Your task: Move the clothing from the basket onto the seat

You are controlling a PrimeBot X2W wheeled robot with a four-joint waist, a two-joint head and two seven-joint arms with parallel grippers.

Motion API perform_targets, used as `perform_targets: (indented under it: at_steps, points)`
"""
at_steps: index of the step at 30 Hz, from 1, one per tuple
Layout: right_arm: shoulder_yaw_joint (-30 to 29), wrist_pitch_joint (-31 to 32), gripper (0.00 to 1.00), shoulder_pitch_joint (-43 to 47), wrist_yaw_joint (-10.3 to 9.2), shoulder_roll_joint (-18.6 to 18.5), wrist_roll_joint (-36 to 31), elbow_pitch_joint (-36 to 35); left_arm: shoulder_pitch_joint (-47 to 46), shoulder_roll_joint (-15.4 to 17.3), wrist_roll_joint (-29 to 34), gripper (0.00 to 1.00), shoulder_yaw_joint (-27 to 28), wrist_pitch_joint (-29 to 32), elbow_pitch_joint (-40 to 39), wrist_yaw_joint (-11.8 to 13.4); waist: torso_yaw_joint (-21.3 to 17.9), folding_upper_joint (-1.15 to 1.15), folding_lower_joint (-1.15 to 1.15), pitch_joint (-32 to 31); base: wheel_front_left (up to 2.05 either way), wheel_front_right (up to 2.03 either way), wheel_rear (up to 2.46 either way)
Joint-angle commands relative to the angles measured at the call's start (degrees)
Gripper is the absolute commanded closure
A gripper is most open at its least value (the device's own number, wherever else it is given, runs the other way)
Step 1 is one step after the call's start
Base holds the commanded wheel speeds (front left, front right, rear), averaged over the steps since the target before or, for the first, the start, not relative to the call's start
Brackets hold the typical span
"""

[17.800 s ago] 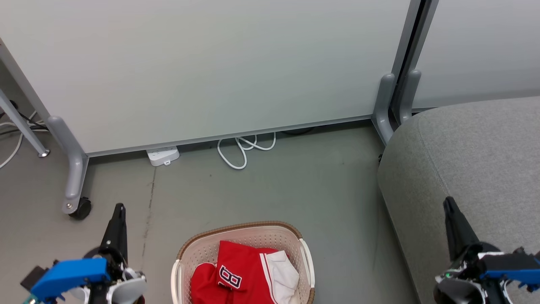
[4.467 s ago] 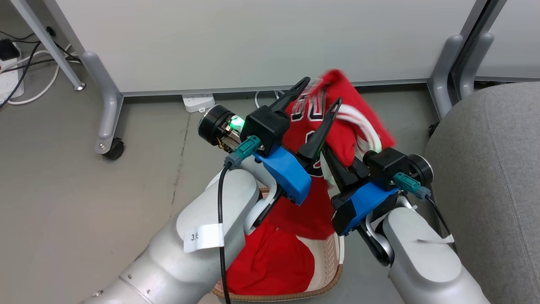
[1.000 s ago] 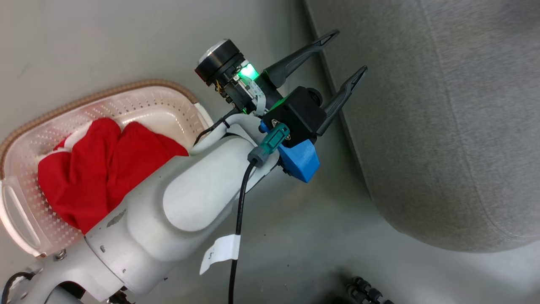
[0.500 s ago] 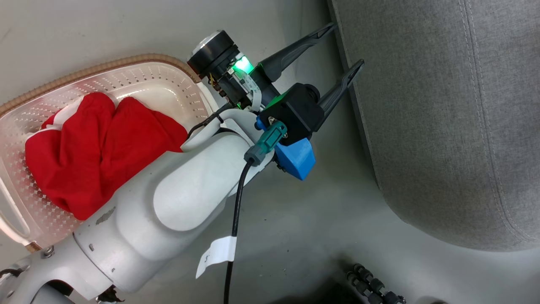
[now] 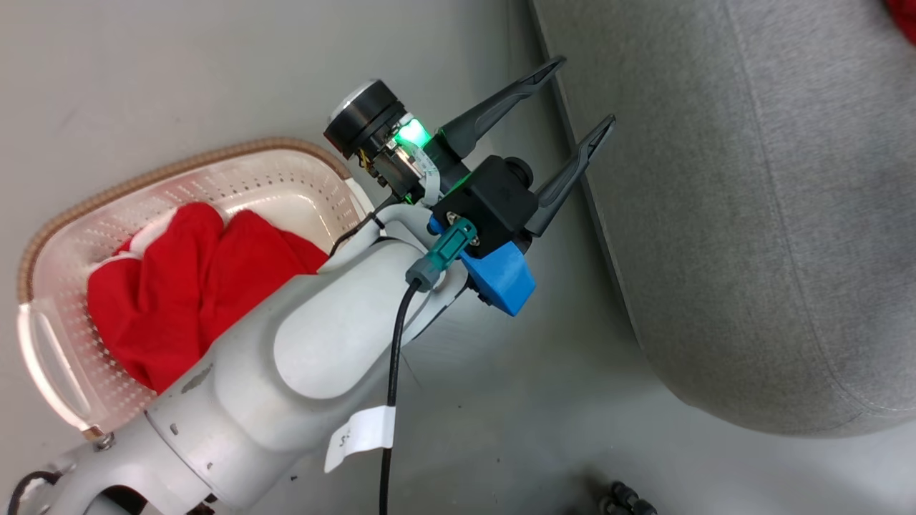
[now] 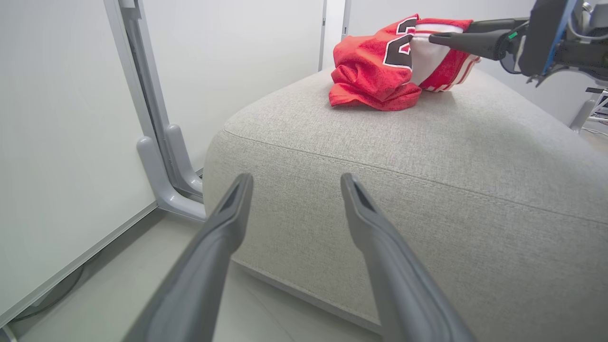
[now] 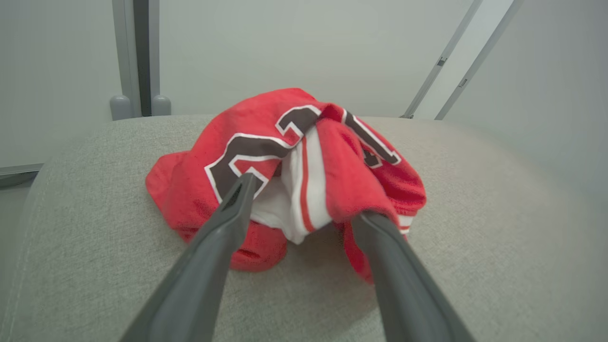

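- Spreading wide apart, the fingers of the right gripper (image 7: 306,197) grip nothing. They lie low over the seat (image 7: 475,247) with the crumpled jersey (image 7: 247,147) bunched between them at 12 o'clock. A red fold drapes over the tip of the finger on that view's right.
- The jersey rests on the grey seat, showing its dark lettering and white stripe trim.
- The left gripper (image 5: 583,93) is also fully spread and empty. It hangs above the floor (image 5: 537,400), fingers pointing toward 1 o'clock in the head view, at the seat's edge.
- At 8 o'clock from that gripper the basket (image 5: 286,179) stands on the floor, apart from the seat. It holds the plainer red garment (image 5: 186,286), partly hidden by the pale left forearm (image 5: 315,343).
- In the left wrist view the jersey sits at 1 o'clock on the seat top.
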Motion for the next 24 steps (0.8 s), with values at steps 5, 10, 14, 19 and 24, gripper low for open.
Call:
perform_targets:
  at_steps: [5,10,14,19,24]
  points:
    - [0.2,-0.2,0.0,9.9,0.0,0.7,-1.5,-2.7,4.2,-1.5,-2.7,0.0,2.6,-2.1,2.6,0.9,1.4,0.0,0.0,-10.2,0.0,0.0,0.0]
    - [1.3,-0.2,0.0,16.1,0.01,0.3,-2.3,-6.5,9.4,-2.0,-4.3,0.0,7.0,-2.4,2.6,1.8,2.6,0.0,0.0,-17.5,0.0,0.0,0.0]
    - [4.3,-0.2,0.0,19.2,0.01,0.6,-2.3,-10.7,14.8,-1.2,-3.4,0.0,12.8,-2.4,0.1,3.0,3.8,0.0,0.0,-22.6,0.0,0.0,0.0]
    - [9.1,-0.2,0.0,21.2,0.01,1.8,-2.3,-15.3,21.7,-1.1,-1.7,0.0,21.1,-2.4,-3.3,3.8,6.0,0.0,0.0,-28.1,0.0,0.0,0.0]
    - [14.6,-0.2,0.0,23.5,0.01,3.5,-1.9,-17.5,28.4,-2.2,0.0,0.0,29.6,-2.4,-5.7,3.5,8.9,0.0,0.0,-32.9,0.0,0.0,0.0]
